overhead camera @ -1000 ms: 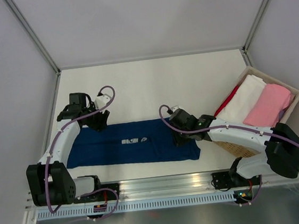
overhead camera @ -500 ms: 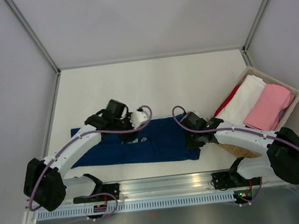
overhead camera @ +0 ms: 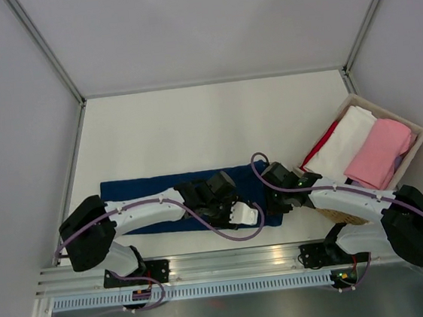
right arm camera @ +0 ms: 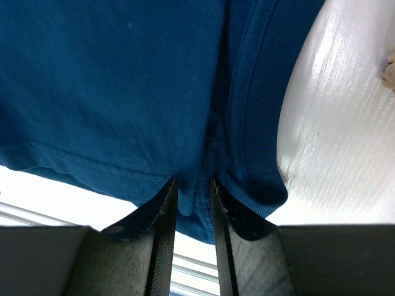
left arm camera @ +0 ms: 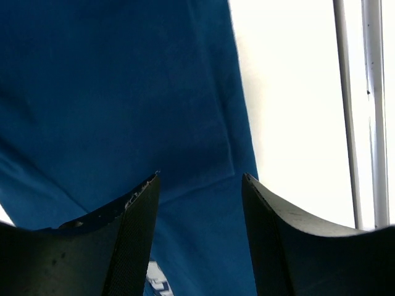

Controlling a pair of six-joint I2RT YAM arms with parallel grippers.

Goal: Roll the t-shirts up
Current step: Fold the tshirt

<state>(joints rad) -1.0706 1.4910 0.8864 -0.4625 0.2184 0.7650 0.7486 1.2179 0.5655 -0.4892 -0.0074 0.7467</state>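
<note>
Starting the roll: my right gripper (right arm camera: 190, 184) is about to pinch the navy cloth t-shirt (overhead camera: 135, 188); my spread left gripper (left arm camera: 200, 179) must grab alongside

Desk (overhead camera: 193, 122): white, smooth | Basket (overhead camera: 390, 113): pale, woven, on the desk's right side, set at an angle | Rail (overhead camera: 230, 259): silver metal, along the near desk edge

Reads bright and even from overhead in the top view, with only faint, soft shadows beside the arms (overhead camera: 148, 207) on the white table (overhead camera: 193, 122). Burns the table out to flat white at the left wrist, leaving the navy t-shirt (left arm camera: 123, 92) dim and the left gripper's fingers (left arm camera: 133, 246) near-black. Shows streaky glare on the table at the right wrist, yet crisp stitching on the shirt.
</note>
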